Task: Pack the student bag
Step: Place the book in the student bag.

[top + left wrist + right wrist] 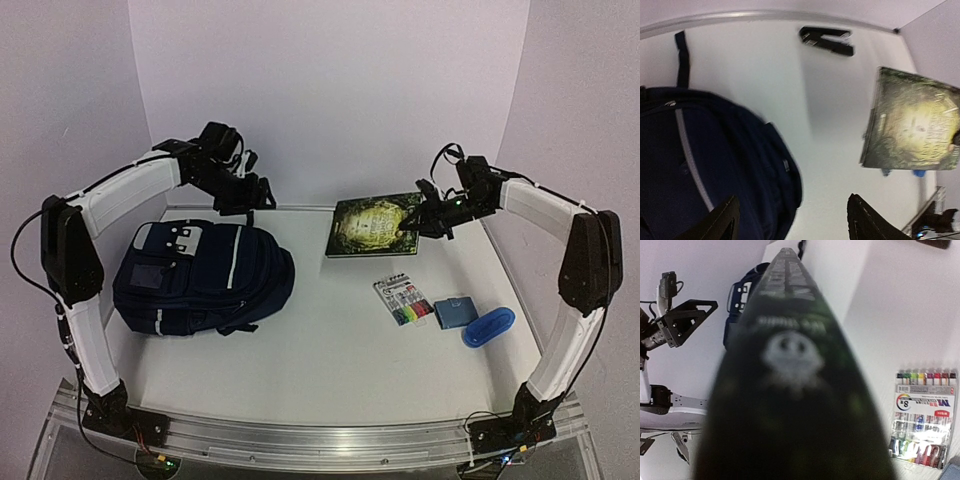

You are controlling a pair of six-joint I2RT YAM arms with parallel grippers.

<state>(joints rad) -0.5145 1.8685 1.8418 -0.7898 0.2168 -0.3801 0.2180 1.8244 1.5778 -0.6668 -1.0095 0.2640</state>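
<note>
Presently: student bag (pixel 200 275) lies at nine o'clock; right gripper (pixel 422 220) clamps green book (pixel 368 226) at one o'clock, likely for packing; left gripper (pixel 792 222), spread and empty, hovers beyond bag, probably to open it.

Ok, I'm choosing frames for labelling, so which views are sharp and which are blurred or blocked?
Top external: sharp and evenly lit, with only soft shadows beside the student bag. Left wrist: motion blur, with the book and the bag's edge streaked. Right wrist: the book fills the middle of the frame, close and out of focus; the marker pack behind it reads more clearly.
</note>
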